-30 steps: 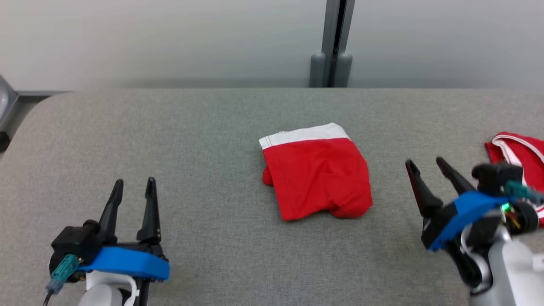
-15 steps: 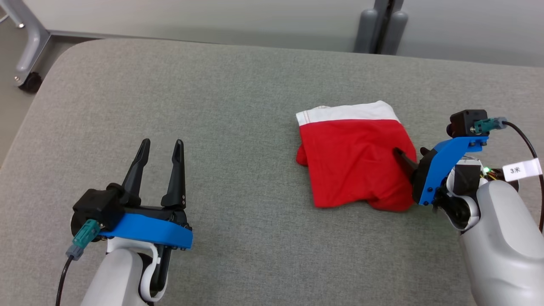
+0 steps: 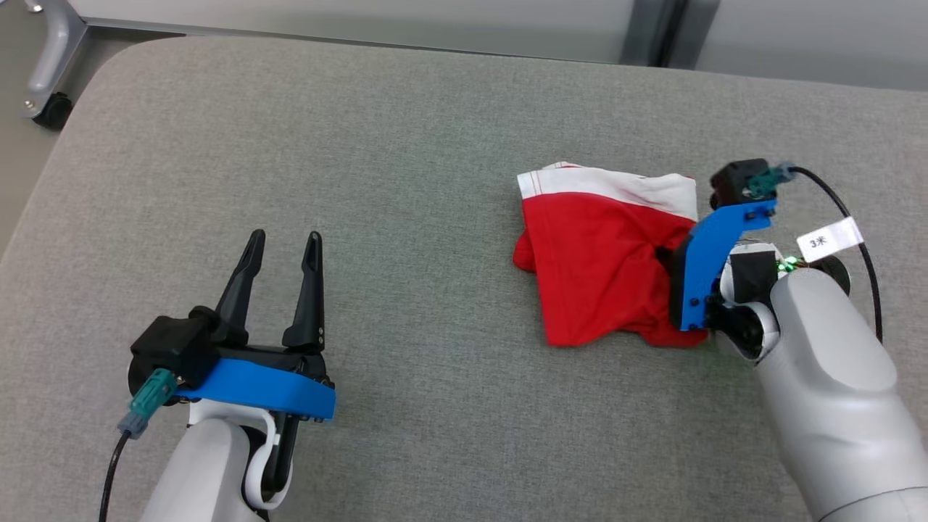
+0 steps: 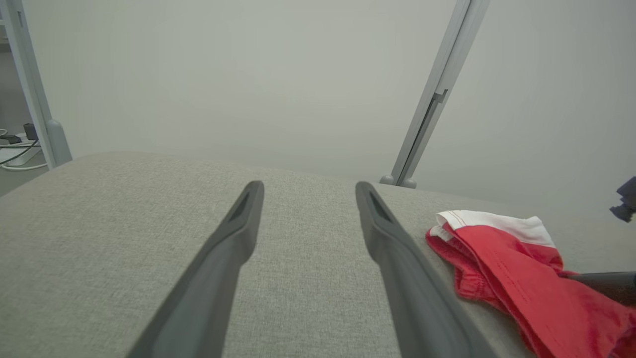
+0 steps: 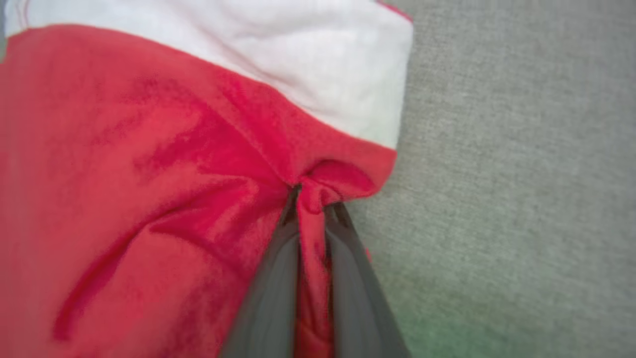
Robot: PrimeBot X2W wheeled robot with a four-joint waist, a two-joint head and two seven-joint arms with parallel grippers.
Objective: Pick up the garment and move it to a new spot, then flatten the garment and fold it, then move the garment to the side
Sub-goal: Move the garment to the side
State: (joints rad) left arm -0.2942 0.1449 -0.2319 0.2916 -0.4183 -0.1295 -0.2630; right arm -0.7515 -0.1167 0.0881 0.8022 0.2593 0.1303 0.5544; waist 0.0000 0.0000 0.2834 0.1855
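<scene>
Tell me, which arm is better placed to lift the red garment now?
The right. The right gripper is shut on a fold at the edge of the garment; the left gripper stands open over the grey surface, apart from the cloth.

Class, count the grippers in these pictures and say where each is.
2. The left gripper, open, is at the head view's lower left; the right gripper is shut on the right edge of the garment.

even soft light, right wrist view blurred
</scene>
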